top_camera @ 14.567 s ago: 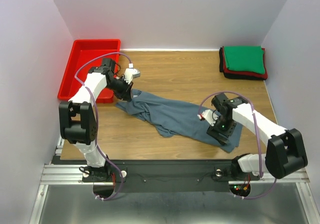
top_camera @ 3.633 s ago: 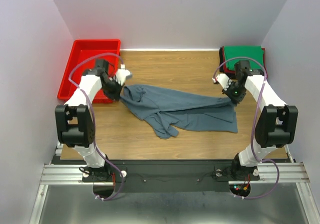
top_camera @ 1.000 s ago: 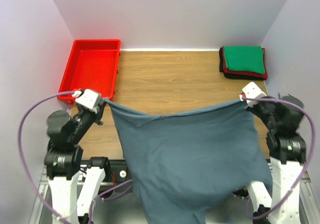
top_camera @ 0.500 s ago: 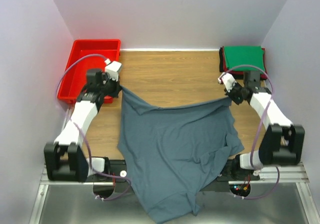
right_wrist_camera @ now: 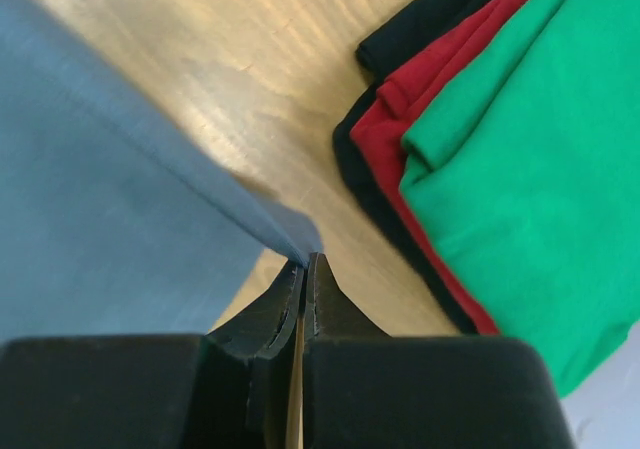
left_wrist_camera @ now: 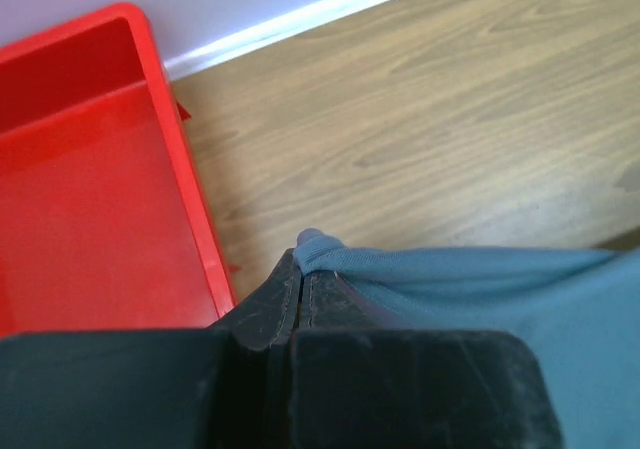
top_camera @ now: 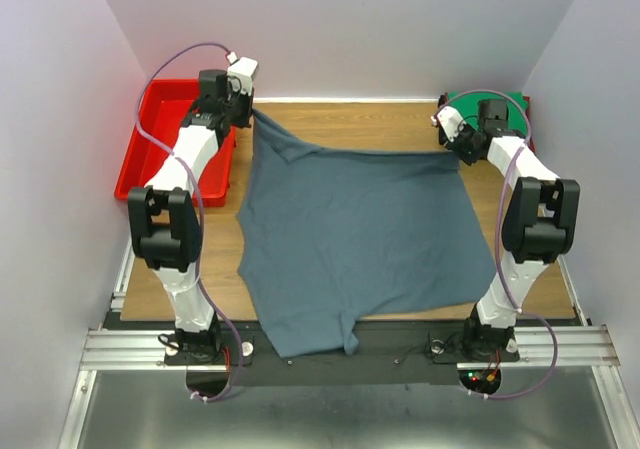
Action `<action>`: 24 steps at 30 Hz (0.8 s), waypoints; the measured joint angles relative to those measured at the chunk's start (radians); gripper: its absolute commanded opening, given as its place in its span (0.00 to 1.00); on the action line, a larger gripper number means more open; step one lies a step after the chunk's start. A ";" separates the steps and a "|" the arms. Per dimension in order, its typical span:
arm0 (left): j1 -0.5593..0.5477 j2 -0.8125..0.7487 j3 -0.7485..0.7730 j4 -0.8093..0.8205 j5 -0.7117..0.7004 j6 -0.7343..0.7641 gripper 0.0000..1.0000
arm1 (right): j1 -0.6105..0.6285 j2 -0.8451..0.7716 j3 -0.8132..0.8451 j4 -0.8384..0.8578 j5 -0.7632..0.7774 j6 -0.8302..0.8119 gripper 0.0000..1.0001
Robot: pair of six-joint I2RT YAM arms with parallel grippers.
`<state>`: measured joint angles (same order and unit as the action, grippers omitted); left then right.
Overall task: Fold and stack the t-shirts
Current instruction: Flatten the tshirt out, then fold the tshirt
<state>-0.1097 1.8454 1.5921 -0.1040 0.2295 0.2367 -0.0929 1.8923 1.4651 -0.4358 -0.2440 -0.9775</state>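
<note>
Wooden table [top_camera: 340, 124] bearing slate t-shirt [top_camera: 350, 229], spread flat mid-frame, hem hanging past lower edge. Left gripper [left_wrist_camera: 302, 269] and right gripper [right_wrist_camera: 305, 265] clenched on upper corners, likely tensioning cloth smooth for folding. Folded shirts [right_wrist_camera: 500, 149] stacked upper right.

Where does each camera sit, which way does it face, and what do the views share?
Top external: above and behind the bases, looking down on the table; shows left arm, right arm, spread shirt, tray, stack.
Left wrist: on the left arm, looking past the left gripper, shut on a shirt corner, toward tray and table.
Right wrist: on the right arm, looking past the right gripper, shut on another shirt corner, toward the stack.
Shared: shirt in all three; tray in top and left; stack in top and right.
</note>
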 measured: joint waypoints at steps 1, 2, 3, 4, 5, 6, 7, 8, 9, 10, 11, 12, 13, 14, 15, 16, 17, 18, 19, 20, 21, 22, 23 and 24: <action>0.000 0.019 0.030 -0.005 -0.003 0.000 0.00 | 0.000 0.015 0.014 0.000 0.001 0.000 0.01; 0.000 0.045 0.063 -0.013 -0.005 0.000 0.00 | 0.000 0.028 0.027 0.000 0.003 0.001 0.01; 0.000 0.057 0.080 -0.020 -0.007 0.000 0.00 | 0.000 0.041 0.043 0.000 0.006 0.005 0.00; 0.000 0.071 0.096 -0.029 -0.009 0.000 0.00 | 0.000 0.047 0.051 0.000 0.008 0.005 0.01; 0.000 0.084 0.109 -0.040 -0.011 0.000 0.00 | 0.000 0.051 0.059 0.000 0.012 0.008 0.01; 0.000 0.089 0.113 -0.044 -0.013 0.000 0.00 | 0.000 0.051 0.061 0.000 0.013 0.009 0.01; 0.000 0.094 0.117 -0.057 -0.014 0.001 0.00 | 0.000 0.051 0.068 -0.001 0.014 0.011 0.01; 0.000 0.094 0.117 -0.071 -0.014 0.002 0.00 | 0.000 0.051 0.071 0.001 0.016 0.012 0.01; 0.000 0.094 0.117 -0.083 -0.013 0.005 0.00 | 0.000 0.050 0.071 0.002 0.016 0.012 0.01; 0.000 0.092 0.117 -0.096 -0.012 0.011 0.00 | 0.000 0.048 0.071 0.000 0.017 0.012 0.01; 0.000 0.089 0.116 -0.108 -0.009 0.016 0.00 | 0.000 0.043 0.069 -0.001 0.019 0.012 0.00; 0.000 0.082 0.109 -0.118 -0.005 0.021 0.00 | 0.000 0.036 0.063 -0.001 0.021 0.011 0.01; 0.000 0.070 0.096 -0.129 -0.001 0.027 0.00 | 0.000 0.023 0.053 -0.002 0.023 0.011 0.01; 0.000 0.052 0.077 -0.146 0.003 0.033 0.00 | 0.000 0.005 0.037 -0.002 0.027 0.008 0.00; 0.000 0.042 0.070 -0.166 0.007 0.039 0.00 | 0.000 -0.014 0.019 -0.003 0.029 0.004 0.01; 0.000 0.008 0.043 -0.188 0.012 0.044 0.00 | -0.001 -0.036 -0.001 -0.006 0.032 0.000 0.01; 0.000 -0.027 0.010 -0.193 0.020 0.052 0.00 | -0.001 -0.058 -0.019 -0.010 0.036 -0.004 0.01; 0.000 -0.064 -0.021 -0.211 0.027 0.057 0.00 | -0.001 -0.078 -0.034 -0.011 0.039 -0.008 0.00; 0.000 -0.098 -0.048 -0.225 0.032 0.061 0.00 | -0.001 -0.092 -0.042 -0.014 0.041 -0.011 0.01; 0.000 -0.134 -0.078 -0.245 0.038 0.066 0.00 | -0.001 -0.100 -0.048 -0.018 0.043 -0.014 0.00; -0.001 -0.182 -0.117 -0.264 0.045 0.069 0.00 | -0.001 -0.112 -0.056 -0.022 0.047 -0.017 0.01; -0.003 -0.219 -0.148 -0.280 0.050 0.069 0.00 | -0.001 -0.117 -0.059 -0.029 0.048 -0.020 0.01; -0.008 -0.263 -0.182 -0.302 0.054 0.068 0.00 | -0.002 -0.118 -0.060 -0.031 0.051 -0.023 0.01; -0.011 -0.294 -0.208 -0.319 0.058 0.065 0.00 | -0.003 -0.118 -0.060 -0.033 0.053 -0.026 0.01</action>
<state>-0.1207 1.5517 1.3846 -0.4229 0.2878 0.3019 -0.0956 1.7741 1.4052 -0.4686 -0.1905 -1.0039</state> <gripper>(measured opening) 0.033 0.023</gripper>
